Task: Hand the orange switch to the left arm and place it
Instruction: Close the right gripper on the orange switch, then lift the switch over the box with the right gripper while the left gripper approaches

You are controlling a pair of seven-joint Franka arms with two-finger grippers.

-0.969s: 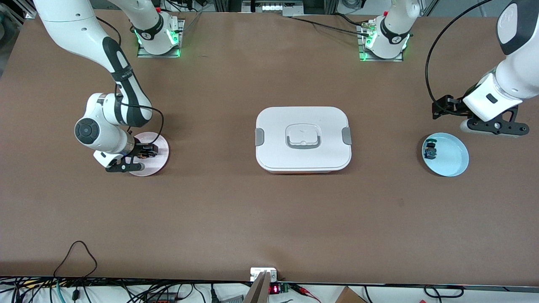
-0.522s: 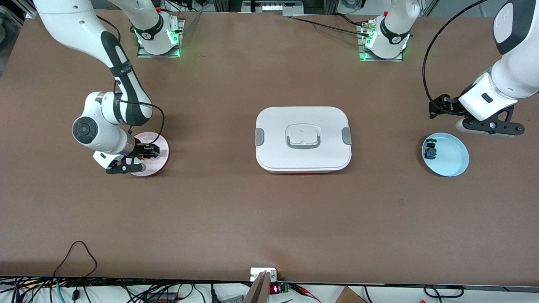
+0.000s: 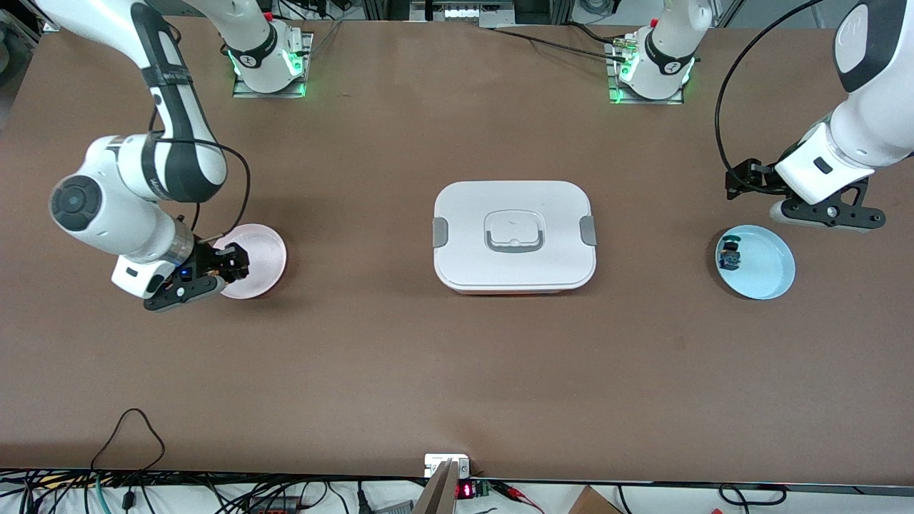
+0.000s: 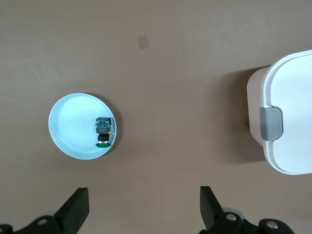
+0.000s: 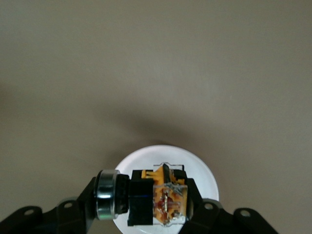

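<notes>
**Orange switch lifted clear of the pink plate**

At the middle left of the front view, the right hand [image 3: 230, 263] is clamped on the orange switch [image 3: 235, 261] and holds it in the air over the pink plate [image 3: 258, 258]. The right wrist view shows the switch [image 5: 157, 195] gripped sideways between the fingers [image 5: 83, 202], its metal-ringed cap to one side and its orange-tan body to the other, with the plate [image 5: 165, 156] well below it.

At the middle right of the front view, the left hand [image 3: 742, 178] hangs over bare desk [image 3: 457, 371] just above the light blue plate [image 3: 767, 264], its fingers [image 4: 75, 212] spread wide apart and holding nothing. That plate carries a blue-bodied, green-capped switch [image 3: 730, 255] near its rim, on the side toward the box.

The white box [image 3: 514, 235] sits lidded at the centre of the frame, between the two plates and well apart from both.
</notes>
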